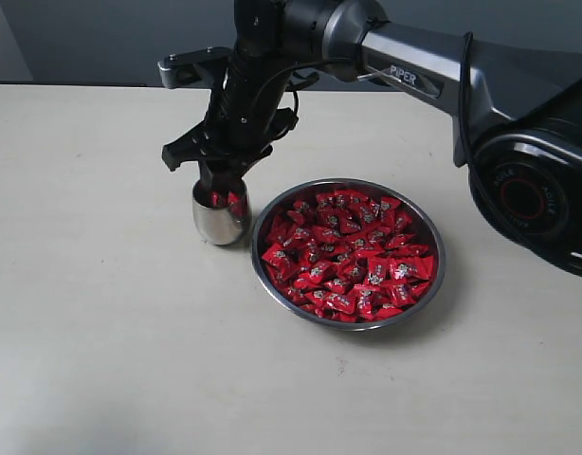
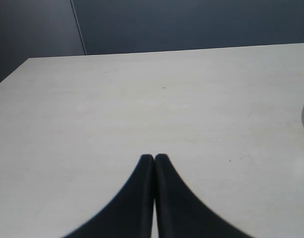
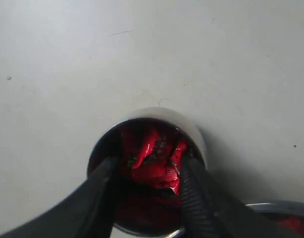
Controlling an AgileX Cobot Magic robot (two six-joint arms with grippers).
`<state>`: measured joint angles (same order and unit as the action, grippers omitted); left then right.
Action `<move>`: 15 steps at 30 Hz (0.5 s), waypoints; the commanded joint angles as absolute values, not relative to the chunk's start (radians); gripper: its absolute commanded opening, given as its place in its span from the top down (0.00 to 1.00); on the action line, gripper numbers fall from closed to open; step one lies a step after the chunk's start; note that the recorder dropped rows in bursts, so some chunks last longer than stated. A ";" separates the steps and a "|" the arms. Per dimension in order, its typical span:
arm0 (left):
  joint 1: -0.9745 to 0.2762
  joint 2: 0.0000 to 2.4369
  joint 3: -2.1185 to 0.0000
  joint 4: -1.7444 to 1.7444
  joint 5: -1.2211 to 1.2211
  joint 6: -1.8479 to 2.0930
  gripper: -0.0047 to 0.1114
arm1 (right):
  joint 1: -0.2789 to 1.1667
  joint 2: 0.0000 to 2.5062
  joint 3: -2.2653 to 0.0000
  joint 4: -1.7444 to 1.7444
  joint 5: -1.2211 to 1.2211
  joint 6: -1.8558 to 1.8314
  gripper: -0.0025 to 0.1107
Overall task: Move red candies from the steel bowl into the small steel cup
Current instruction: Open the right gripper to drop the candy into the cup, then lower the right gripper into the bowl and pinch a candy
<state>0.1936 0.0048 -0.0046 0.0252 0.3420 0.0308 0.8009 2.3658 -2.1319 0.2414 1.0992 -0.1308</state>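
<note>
Dark grey wall panels back a pale table point(image 1: 101, 360), bare apart from the task items. The small steel cup point(image 1: 220, 223) stands upright toward the far edge of the table. The steel bowl point(image 1: 441, 248) sits beside it, on the side of the right arm's base and slightly nearer the front edge. Whether the two rims touch cannot be told.

Right gripper point(image 1: 222, 190): it points down at a tilt, with its fingers point(image 3: 105, 183) inside the cup mouth. The fingers are partly open, each close to the inner wall. Several red candies point(image 3: 152, 163) lie heaped in the cup between them, and none appears to be pinched.

Left gripper point(image 2: 154, 157): its fingers are pressed together on nothing. It hangs over bare table, well apart from both vessels.

Judgement: a deposit is finishing. The bowl is nearly full of red candies point(image 1: 353, 251), so most of the task remains.

The next pick depends on one relation. The supply lies beside the fingers, across the cup rim toward the right arm's base, so the right arm is the nearer one. The fingers must lift clear of the rim before moving sideways. The candies lie at mixed angles, so no common long axis exists.
</note>
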 commanded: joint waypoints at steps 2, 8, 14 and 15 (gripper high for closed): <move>0.187 0.000 0.000 0.027 0.334 0.029 0.96 | 0.801 2.296 -2.141 0.177 1.120 -0.128 0.63; 0.187 0.000 0.000 0.027 0.334 0.029 0.96 | 0.768 2.140 -2.100 0.072 1.183 -0.079 0.63; 0.187 0.000 0.000 0.027 0.334 0.029 0.96 | 0.701 1.878 -1.663 0.055 0.849 -0.087 0.63; 0.187 0.000 0.000 0.027 0.334 0.029 0.96 | 0.681 1.812 -1.521 0.057 0.750 -0.087 0.63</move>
<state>0.1936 0.0048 -0.0046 0.0252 0.3420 0.0308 0.7132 1.9130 -1.6921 0.0634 0.8978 -0.0827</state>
